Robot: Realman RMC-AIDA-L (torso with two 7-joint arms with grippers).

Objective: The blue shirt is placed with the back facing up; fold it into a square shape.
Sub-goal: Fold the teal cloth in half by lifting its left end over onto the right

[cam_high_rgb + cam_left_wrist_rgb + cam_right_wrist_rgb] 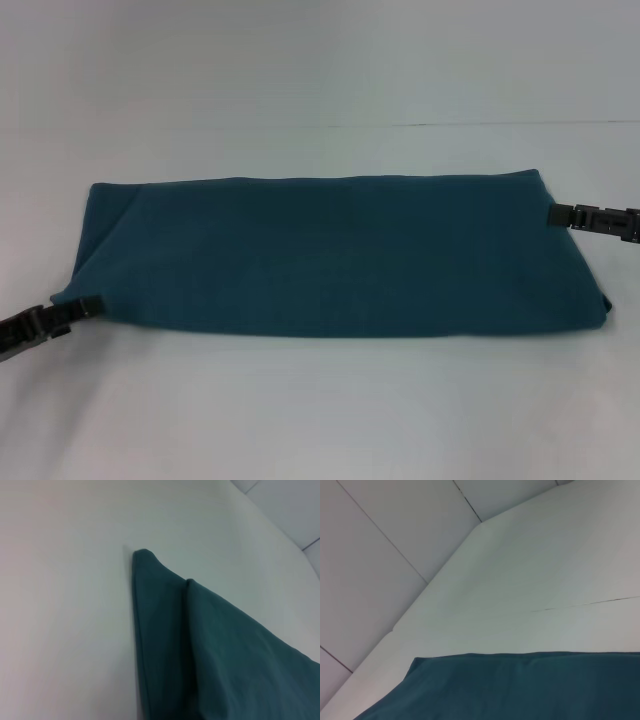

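Note:
The blue shirt (330, 255) lies flat on the white table (320, 420), folded into one long band running left to right, plain side up. My left gripper (90, 305) comes in low from the left, its tip at the band's near left corner. My right gripper (555, 213) reaches in from the right and its tip hovers well above the band's right end near the far corner. The left wrist view shows a folded corner of the shirt (225, 655) with two layers overlapping. In the right wrist view one straight edge of the shirt (520, 685) lies on the table.
White table surface surrounds the shirt on every side. A thin seam (480, 124) crosses the table behind the shirt. Pale wall panels (395, 540) stand past the table's far edge.

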